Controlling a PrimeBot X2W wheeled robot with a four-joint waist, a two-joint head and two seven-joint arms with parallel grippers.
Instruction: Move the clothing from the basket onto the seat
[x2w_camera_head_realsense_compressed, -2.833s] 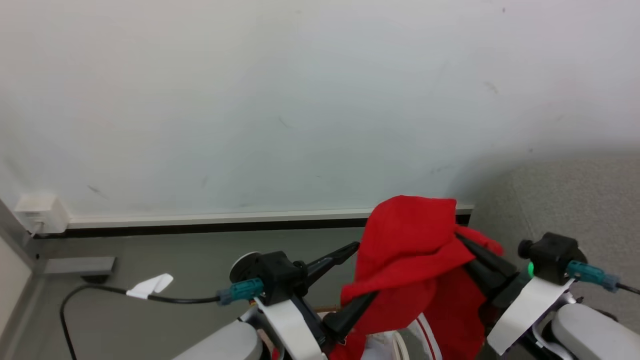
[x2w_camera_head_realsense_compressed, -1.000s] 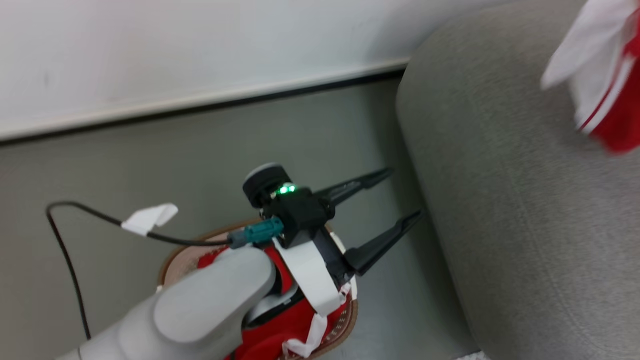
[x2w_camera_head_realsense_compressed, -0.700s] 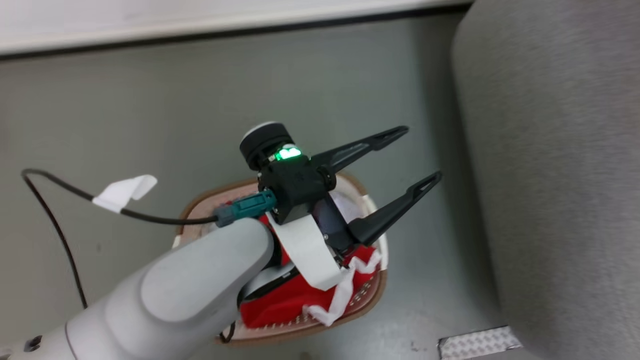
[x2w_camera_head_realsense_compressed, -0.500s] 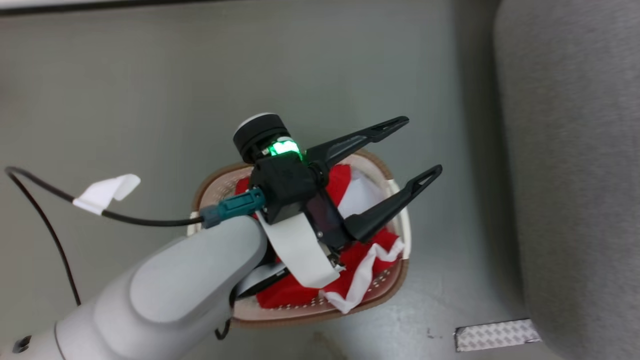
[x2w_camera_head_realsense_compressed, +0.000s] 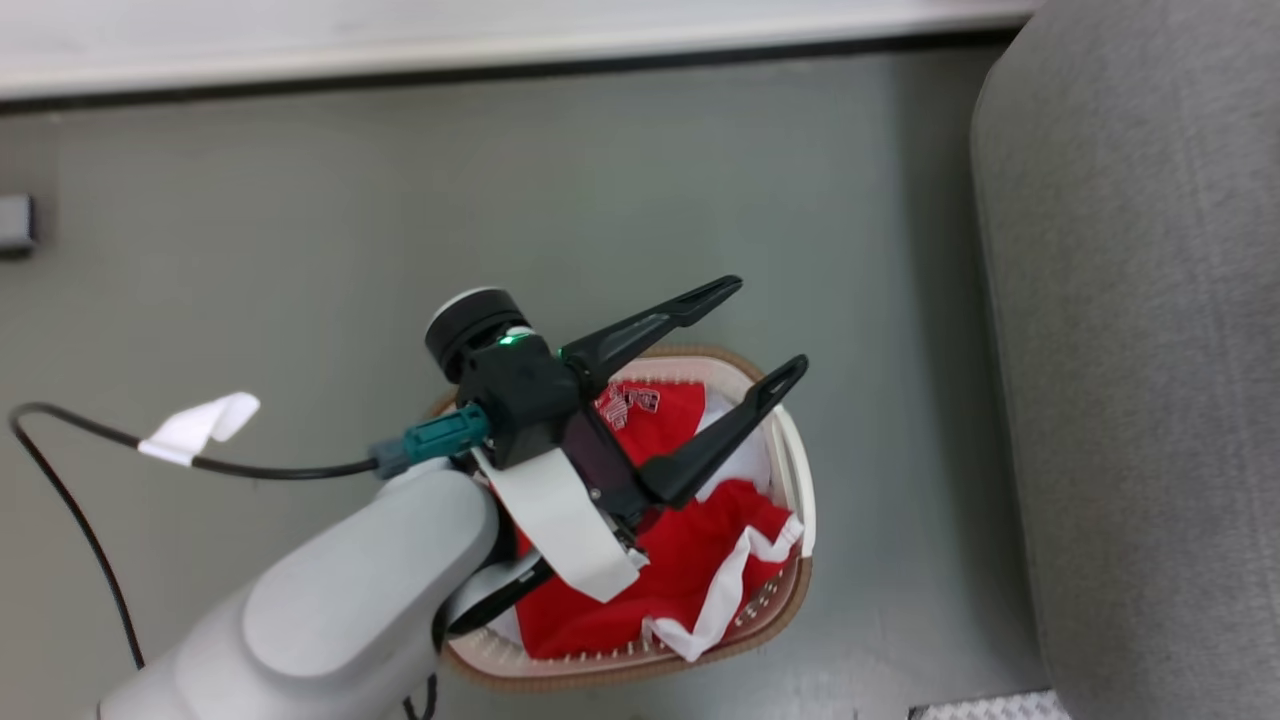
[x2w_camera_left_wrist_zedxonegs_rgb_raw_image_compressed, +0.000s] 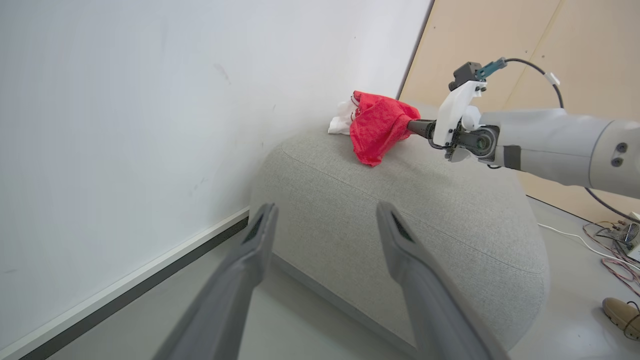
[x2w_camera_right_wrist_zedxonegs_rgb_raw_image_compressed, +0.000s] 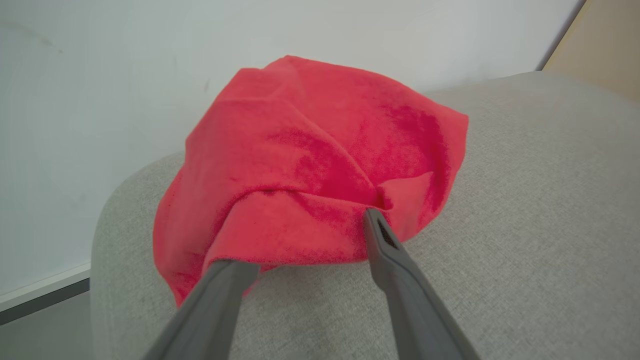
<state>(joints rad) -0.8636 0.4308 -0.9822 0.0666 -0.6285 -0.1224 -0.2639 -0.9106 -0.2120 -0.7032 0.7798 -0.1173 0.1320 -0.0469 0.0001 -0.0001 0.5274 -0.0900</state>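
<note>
The cream-white basket (x2w_camera_head_realsense_compressed: 790, 590) stands on the floor with red and white clothing (x2w_camera_head_realsense_compressed: 690, 560) bunched inside. Just above it, my left gripper (x2w_camera_head_realsense_compressed: 765, 325) is open and empty, fingers pointing toward the grey seat (x2w_camera_head_realsense_compressed: 1140, 350). In the left wrist view the same gripper (x2w_camera_left_wrist_zedxonegs_rgb_raw_image_compressed: 326, 207) faces the seat (x2w_camera_left_wrist_zedxonegs_rgb_raw_image_compressed: 450, 225), where a red garment (x2w_camera_left_wrist_zedxonegs_rgb_raw_image_compressed: 375, 125) with a white piece lies at my right arm's (x2w_camera_left_wrist_zedxonegs_rgb_raw_image_compressed: 540, 145) tip. In the right wrist view my right gripper (x2w_camera_right_wrist_zedxonegs_rgb_raw_image_compressed: 305, 240) is open on the seat (x2w_camera_right_wrist_zedxonegs_rgb_raw_image_compressed: 525, 200). The red garment (x2w_camera_right_wrist_zedxonegs_rgb_raw_image_compressed: 320, 150) drapes over its left fingertip.
A white wall with a dark baseboard (x2w_camera_head_realsense_compressed: 500, 70) runs behind the grey floor. A black cable with a white tag (x2w_camera_head_realsense_compressed: 200, 425) trails from my left wrist. A metal plate (x2w_camera_head_realsense_compressed: 980, 710) lies by the seat's foot. Loose wires and a shoe (x2w_camera_left_wrist_zedxonegs_rgb_raw_image_compressed: 620, 310) lie past the seat.
The head camera swung from the wall down to the basket. The red garment my right gripper carried earlier has left the head view. My left gripper stays open over the basket.
</note>
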